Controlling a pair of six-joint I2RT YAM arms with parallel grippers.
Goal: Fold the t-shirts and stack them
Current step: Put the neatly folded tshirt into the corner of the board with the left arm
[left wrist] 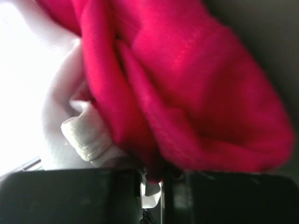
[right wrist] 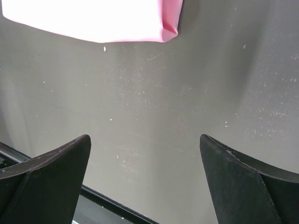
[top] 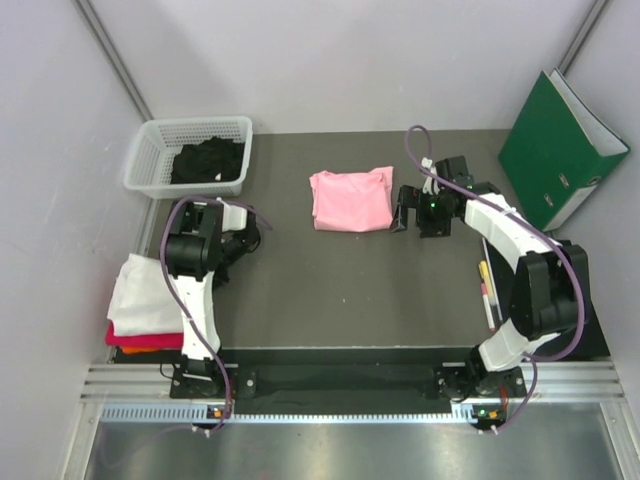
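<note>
A folded light pink t-shirt (top: 350,200) lies mid-table; its corner (right wrist: 93,18) shows at the top of the right wrist view. My right gripper (top: 413,212) (right wrist: 145,140) hovers just right of it, open, with only bare table between its fingers. At the left edge a folded white t-shirt (top: 145,290) sits on a magenta-red one (top: 145,339) and an orange one (top: 135,351). My left gripper (left wrist: 153,179) is buried under its arm in the top view. Its jaws are almost together, pinching a fold of the magenta-red t-shirt (left wrist: 196,93), with white cloth (left wrist: 60,121) beside it.
A white mesh basket (top: 150,150) at the back left holds a black t-shirt (top: 208,162). A green binder (top: 562,148) leans at the back right. Small pink and yellow markers (top: 487,290) lie by the right arm. The black front edge (top: 340,352) runs between the arm bases.
</note>
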